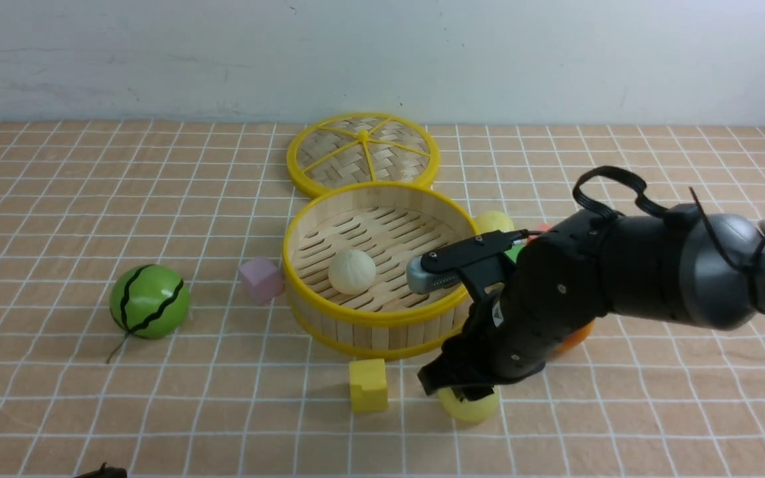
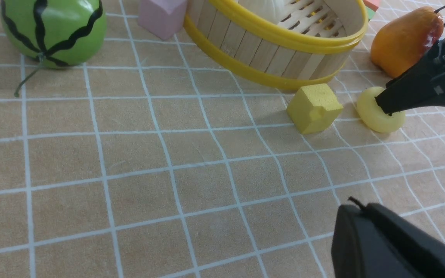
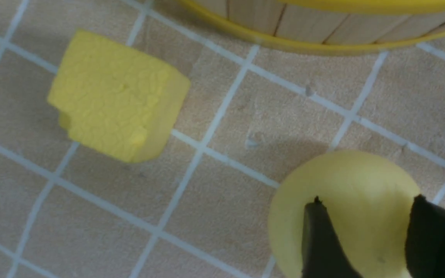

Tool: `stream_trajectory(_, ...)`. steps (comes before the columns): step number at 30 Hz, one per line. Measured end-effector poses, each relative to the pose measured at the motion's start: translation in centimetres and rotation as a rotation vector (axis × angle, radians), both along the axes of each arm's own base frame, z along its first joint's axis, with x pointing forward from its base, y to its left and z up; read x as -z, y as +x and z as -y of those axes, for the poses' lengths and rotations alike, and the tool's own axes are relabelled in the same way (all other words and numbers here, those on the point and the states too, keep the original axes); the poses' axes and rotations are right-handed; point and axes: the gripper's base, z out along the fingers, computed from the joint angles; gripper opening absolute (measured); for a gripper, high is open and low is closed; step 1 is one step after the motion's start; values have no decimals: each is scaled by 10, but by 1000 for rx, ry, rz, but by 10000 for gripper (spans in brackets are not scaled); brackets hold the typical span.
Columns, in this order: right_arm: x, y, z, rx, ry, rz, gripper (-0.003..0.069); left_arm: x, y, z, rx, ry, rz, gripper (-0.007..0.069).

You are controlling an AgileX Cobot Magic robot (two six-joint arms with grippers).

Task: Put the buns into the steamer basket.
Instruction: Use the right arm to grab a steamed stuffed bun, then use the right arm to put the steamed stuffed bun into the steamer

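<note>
Front view: at lower centre the right gripper (image 1: 463, 390) hangs over a pale yellow bun (image 1: 470, 406) on the worktop (image 1: 157, 411), placed to grasp it. An off-white bun (image 1: 352, 270) lies in the steamer basket (image 1: 369, 332).
Left wrist view: at lower right the left gripper (image 2: 381, 243) is clenched and holds nothing.
Right wrist view: the jaws stand parted astride the matte, soft-looking bun, perhaps touching it.

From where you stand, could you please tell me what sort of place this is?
Likely a lab tabletop staged as a play kitchen: gridded tablecloth, bamboo steamer basket, toy watermelon.
</note>
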Motion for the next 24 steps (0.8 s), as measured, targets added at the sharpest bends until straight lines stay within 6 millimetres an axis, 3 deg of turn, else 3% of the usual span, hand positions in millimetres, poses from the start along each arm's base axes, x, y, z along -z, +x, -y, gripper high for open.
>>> stream_trajectory(6, 0, 2, 0, 2, 4, 5, 220, 0, 0, 0, 0, 0, 0, 0)
stream_trajectory(11, -2, 2, 0, -6, 3, 11, 20, 0, 0, 0, 0, 0, 0, 5)
stream_trajectory(14, -9, 0, 0, -10, 10, 14, 3, 0, 0, 0, 0, 0, 0, 7)
stream_trajectory(16, -35, -4, 2, -5, 45, 31, 3, 0, 0, 0, 0, 0, 0, 7)
stream_trajectory(17, -36, -4, 1, -6, 45, 31, 3, 0, 0, 0, 0, 0, 0, 7)
stream_trajectory(18, -57, -4, 0, -13, 78, 70, 3, 0, 0, 0, 0, 0, 0, 7)
stream_trajectory(21, -91, 4, -5, -37, 141, 181, 3, 0, 0, 0, 0, 0, 0, 7)
stream_trajectory(24, -102, 14, -11, -48, 170, 245, 3, 0, 0, 0, 0, 0, 0, 7)
